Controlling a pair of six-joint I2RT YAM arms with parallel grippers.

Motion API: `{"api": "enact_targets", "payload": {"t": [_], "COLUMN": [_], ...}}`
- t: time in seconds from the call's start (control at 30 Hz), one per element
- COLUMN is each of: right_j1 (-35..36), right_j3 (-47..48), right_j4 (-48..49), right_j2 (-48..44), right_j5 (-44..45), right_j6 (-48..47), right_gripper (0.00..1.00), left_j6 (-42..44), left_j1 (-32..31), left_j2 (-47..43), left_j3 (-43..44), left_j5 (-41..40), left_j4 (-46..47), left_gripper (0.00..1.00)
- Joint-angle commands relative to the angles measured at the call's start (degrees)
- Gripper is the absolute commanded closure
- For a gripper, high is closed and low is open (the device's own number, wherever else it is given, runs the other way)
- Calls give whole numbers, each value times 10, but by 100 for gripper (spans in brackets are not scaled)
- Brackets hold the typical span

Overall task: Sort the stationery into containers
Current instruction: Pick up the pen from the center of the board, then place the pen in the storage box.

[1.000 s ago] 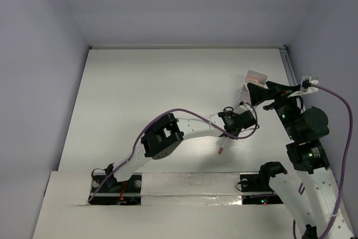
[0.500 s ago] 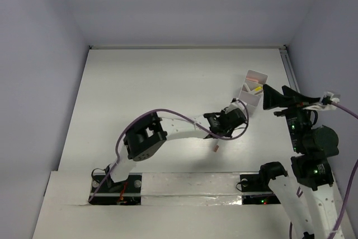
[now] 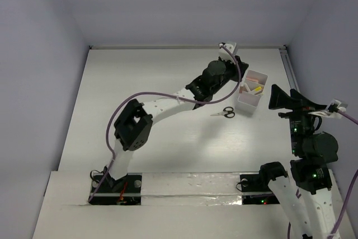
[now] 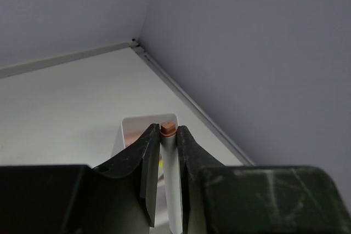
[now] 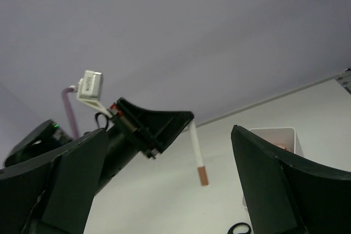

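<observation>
**Fig.** A white pen [image 4: 169, 184] with a reddish-brown end, which I held clenched between the fingers of the left gripper [image 5: 184, 118]. It hung coloured end down in the air above the table [image 3: 140, 93], near the white cup [image 3: 247, 104] on its far left side and not inside it. The cup stood toward the far right of the table. The right wrist view showed a pinkish inner wall, and yellow-ended and red-ended pieces [image 3: 256, 89] lay inside. The small black-handled scissors [image 3: 225, 113] lay flat on the table just left of the cup's near corner, apart from it. I kept the right gripper [image 3: 273, 98] hovering just right of the cup, its jaws released, spread wide and grasping nothing.
</observation>
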Motion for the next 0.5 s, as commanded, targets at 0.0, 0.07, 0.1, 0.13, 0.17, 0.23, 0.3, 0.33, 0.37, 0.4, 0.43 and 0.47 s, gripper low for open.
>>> {"api": "enact_targets", "payload": {"t": [0.0,0.07,0.1,0.13,0.17,0.23,0.3,0.33,0.37,0.4,0.43,0.47], "right_j1": [-4,-4,-4,-4,-4,-4,-4,-4,-4,-4,-4,-4], "right_j3": [-18,-23,-21,-18,-16,-16,-18,-19,-19,-20,-20,-23], "right_j4": [53,53,53,53,53,53,53,53,53,53,53,54], "right_j2": [-18,-28,-26,-23,-20,-10,-4,1,3,4,5,4], "right_j5": [12,12,11,8,5,-2,-6,-6,-7,-10,-11,-10], "right_j6": [4,-2,-2,-2,-3,-3,-2,-2,-2,-2,-2,-1], "right_gripper": [0,0,0,0,0,0,0,0,0,0,0,0], "left_j6": [22,23,20,17,15,14,12,12,12,12,12,15], "left_j1": [6,14,20,20,25,25,25,25,25,25,25,25], "left_j2": [67,126,146,184,202,248,268,280,285,289,297,303], "left_j3": [84,136,186,212,239,313,342,347,349,349,350,355], "left_j5": [46,59,67,76,92,96,104,105,105,104,105,103], "left_j4": [112,112,114,114,99,86,98,104,114,119,123,124], "left_gripper": [100,100,100,100,100,100,100,100,100,100,100,100]}}
